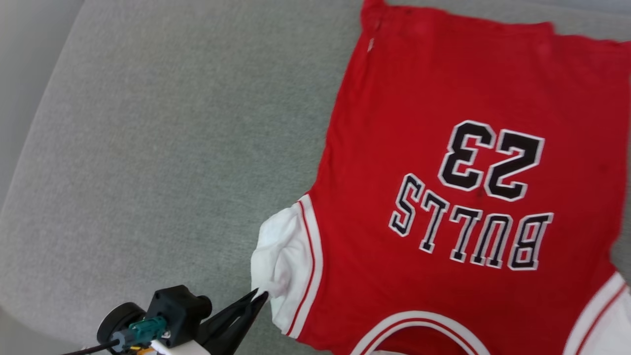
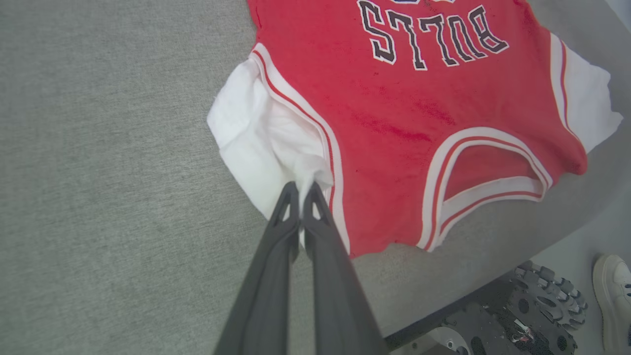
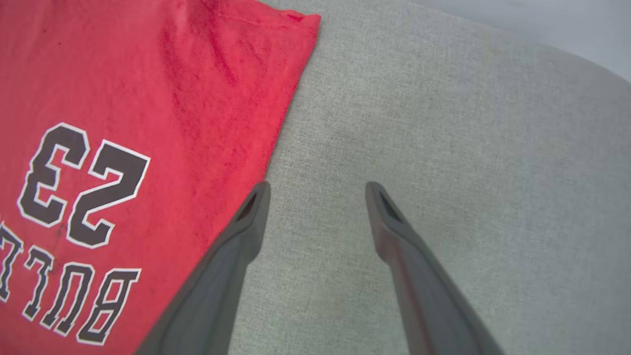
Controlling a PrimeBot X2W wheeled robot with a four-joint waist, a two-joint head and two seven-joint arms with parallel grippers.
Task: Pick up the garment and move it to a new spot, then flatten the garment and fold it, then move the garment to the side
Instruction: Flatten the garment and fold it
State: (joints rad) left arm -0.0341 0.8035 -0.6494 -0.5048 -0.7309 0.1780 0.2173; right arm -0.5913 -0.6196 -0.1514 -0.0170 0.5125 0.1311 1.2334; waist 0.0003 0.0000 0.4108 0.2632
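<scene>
**Red jersey lies spread on grey table, one sleeve pinched**

Before you, the grey fabric-covered table (image 1: 148,148) fills the head view, its left half bare. The garment (image 1: 419,98) lies front side up across the right half, collar towards you and hem at the far side, mostly flat with light rumples. Its black, white-outlined lettering (image 1: 473,231) and the number (image 1: 493,160) above it read upside down from your side. The striped neckline trim (image 1: 419,325) curves along the near edge.

The left white sleeve panel (image 1: 278,251) is bunched and creased, drawn out from the red body towards the table's near edge. Your left pincer (image 1: 259,297) is closed on it: in the left wrist view the two dark fingers meet at their tips with a fold of white cloth pinched between them. The right sleeve panel (image 2: 586,103) lies flat on the table.

Your right pincer (image 3: 318,190) stands wide apart and holds nothing, over bare table just beside the garment's right side edge; one finger overlaps the red edge in that view, and you cannot tell whether it touches.

Beyond the table's near edge, the left wrist view shows part of a wheeled base (image 2: 547,291) and a white shoe (image 2: 611,296) on the floor.
</scene>
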